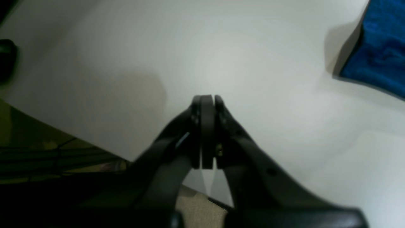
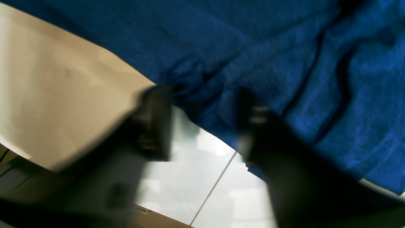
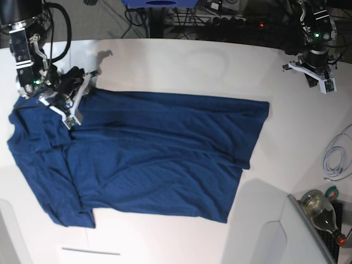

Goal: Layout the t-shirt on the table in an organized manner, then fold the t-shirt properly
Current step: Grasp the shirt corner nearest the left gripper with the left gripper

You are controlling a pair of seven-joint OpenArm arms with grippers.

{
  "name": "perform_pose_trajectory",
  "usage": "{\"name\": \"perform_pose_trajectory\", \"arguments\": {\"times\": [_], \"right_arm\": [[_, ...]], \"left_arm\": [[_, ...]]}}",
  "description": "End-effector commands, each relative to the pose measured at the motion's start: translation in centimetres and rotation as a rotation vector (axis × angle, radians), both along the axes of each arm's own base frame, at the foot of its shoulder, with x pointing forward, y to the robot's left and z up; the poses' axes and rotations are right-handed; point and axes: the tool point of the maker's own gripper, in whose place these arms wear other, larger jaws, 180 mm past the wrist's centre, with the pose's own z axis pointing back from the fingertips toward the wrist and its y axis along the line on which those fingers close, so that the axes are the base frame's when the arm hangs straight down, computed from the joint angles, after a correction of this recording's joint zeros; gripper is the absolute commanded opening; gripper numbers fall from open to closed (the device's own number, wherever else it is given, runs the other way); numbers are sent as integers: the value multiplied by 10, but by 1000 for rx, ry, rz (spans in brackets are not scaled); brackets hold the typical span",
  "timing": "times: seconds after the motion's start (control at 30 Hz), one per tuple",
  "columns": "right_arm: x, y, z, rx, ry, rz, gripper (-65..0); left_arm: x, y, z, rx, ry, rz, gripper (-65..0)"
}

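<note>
The shirt (image 3: 148, 154) lies spread on the white worktop (image 3: 181, 66), mostly flat, hem end toward the right of the base view, collar and sleeve end toward the left. Its lower left corner is folded and creased; one sleeve lies at the far left edge of the worktop.

My right hand (image 3: 74, 96) sits at the shirt's upper left corner in the base view. In the right wrist view the hand (image 2: 205, 123) is blurred; its two fingers (image 2: 155, 123) stand apart, with bunched blue cloth between and just above them. I cannot tell whether the cloth is pinched or merely lies against the fingers. The shirt (image 2: 284, 63) fills the upper part of that view, wrinkled, with the worktop (image 2: 63, 95) and a thin seam line showing below its edge.

My left hand (image 3: 316, 74) hangs over the far right corner of the worktop in the base view, well apart from the shirt. In the left wrist view the hand (image 1: 207, 98) has its fingers pressed together, holding nothing, above bare worktop (image 1: 221, 47); a corner of the shirt (image 1: 379, 47) shows at the upper right.

A coiled white cable (image 3: 336, 157) and a bottle (image 3: 322, 212) lie off the worktop's right side
</note>
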Motion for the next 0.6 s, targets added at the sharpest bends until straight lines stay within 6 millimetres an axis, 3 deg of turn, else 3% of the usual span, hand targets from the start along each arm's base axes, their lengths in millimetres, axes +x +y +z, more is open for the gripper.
{"name": "perform_pose_trajectory", "arguments": {"times": [0.0,0.03,0.1,0.33,0.57], "right_arm": [[13,-3,10,1,-43,-2,-611],[13,-4,10,1,-44,-4,-650],[14,-1,14,3,-57,3,-627],[-10,15,47,-20,-56,81,-648],[-36,19,49,-38,1,112,-648]], "left_arm": [[5,7,11,28,-33,-3,-650],[5,7,11,28,-32,-3,-650],[6,7,11,30,-33,-3,-650],[-4,11,-3,18,7,14,-650],[-2,11,-1,21,1,11,-650]]}}
